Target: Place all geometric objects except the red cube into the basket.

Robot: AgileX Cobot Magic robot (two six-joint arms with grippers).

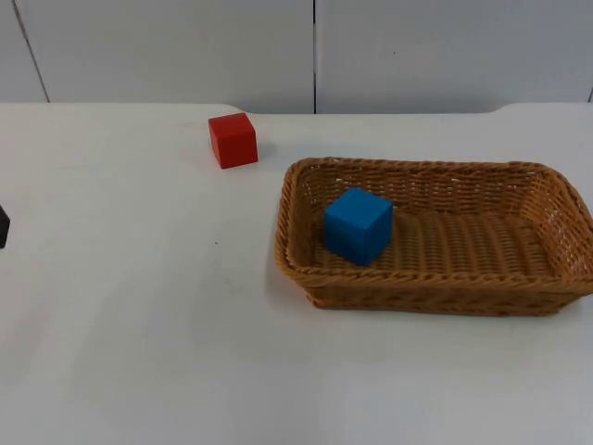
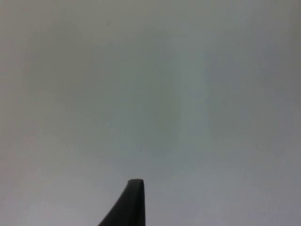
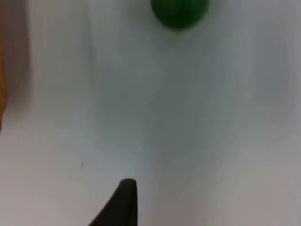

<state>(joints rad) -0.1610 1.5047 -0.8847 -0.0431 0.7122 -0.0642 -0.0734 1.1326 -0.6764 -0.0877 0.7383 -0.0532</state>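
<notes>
A woven basket (image 1: pixel 426 278) sits on the table (image 1: pixel 139 324) at the right of the top view, with a cube (image 1: pixel 358 224) inside it at its left end. A second cube (image 1: pixel 233 140) stands on the table to the upper left of the basket, apart from it. In the right wrist view a round object (image 3: pixel 179 12) lies on the table.

A lab-like test bench: a bare white table (image 1: pixel 120 352) ending at a plain grey partition wall (image 1: pixel 185 46).
</notes>
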